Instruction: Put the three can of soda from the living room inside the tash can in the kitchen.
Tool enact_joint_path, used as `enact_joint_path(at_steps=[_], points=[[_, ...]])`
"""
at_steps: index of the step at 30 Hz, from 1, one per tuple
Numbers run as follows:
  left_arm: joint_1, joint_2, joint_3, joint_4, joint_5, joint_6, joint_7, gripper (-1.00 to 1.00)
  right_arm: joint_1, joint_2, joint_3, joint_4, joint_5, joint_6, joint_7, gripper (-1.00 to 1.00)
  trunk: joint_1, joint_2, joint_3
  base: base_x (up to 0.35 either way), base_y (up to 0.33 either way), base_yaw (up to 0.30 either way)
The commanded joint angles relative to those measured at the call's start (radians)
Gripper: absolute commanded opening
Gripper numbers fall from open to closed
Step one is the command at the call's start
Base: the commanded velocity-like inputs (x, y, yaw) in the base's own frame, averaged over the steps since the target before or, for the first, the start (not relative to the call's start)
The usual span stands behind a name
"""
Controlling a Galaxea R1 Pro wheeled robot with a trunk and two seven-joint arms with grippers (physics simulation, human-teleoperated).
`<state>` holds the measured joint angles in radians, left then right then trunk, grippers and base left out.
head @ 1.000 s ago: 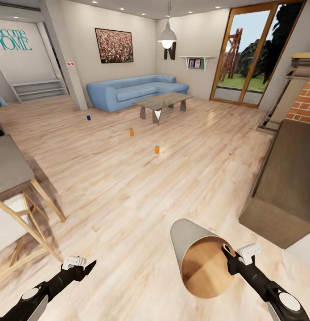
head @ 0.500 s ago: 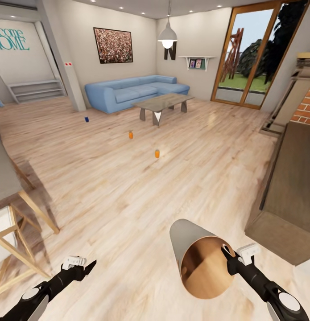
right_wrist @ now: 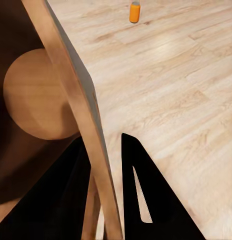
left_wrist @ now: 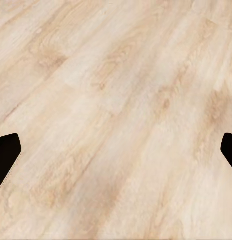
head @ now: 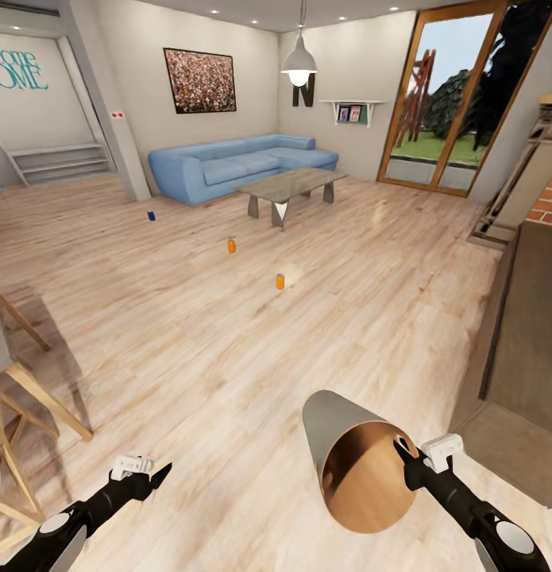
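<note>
my right gripper (head: 404,459) is clamped on the trash can (head: 347,453) rim, bin tipped sideways, my left gripper (head: 152,475) spread wide and empty, three cans on the floor ahead: orange (head: 279,280), orange (head: 231,245), blue (head: 151,215).

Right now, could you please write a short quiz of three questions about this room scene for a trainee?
1. How many soda cans stand on the floor?
2. True or false: the right gripper holds the bin by its rim.
3. Which can is nearest the sofa? A) blue B) orange

Key:
1. Three: the blue can, an orange can and another orange can.
2. True; its fingers pinch the rim.
3. A
</note>
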<state>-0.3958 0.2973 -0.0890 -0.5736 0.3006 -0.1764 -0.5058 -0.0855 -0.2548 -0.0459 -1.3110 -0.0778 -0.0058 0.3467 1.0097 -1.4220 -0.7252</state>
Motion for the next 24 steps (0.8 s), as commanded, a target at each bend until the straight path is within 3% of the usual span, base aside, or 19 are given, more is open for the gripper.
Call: enact_joint_path(at_steps=[1,24], points=[[0.000,0.000,0.000,0.000,0.000,0.000,0.000,1.00,0.000,0.000,0.000,-0.001,-0.010,0.001,0.009,-1.00,0.000,0.000,0.000,0.320,0.000,0.000],[0.000,0.000,0.000,0.000,0.002,-0.002,-0.005,1.00,0.000,0.017,0.008,-0.001,-0.008,0.003,0.007,-1.00,0.000,0.000,0.000,0.322,0.000,0.000]])
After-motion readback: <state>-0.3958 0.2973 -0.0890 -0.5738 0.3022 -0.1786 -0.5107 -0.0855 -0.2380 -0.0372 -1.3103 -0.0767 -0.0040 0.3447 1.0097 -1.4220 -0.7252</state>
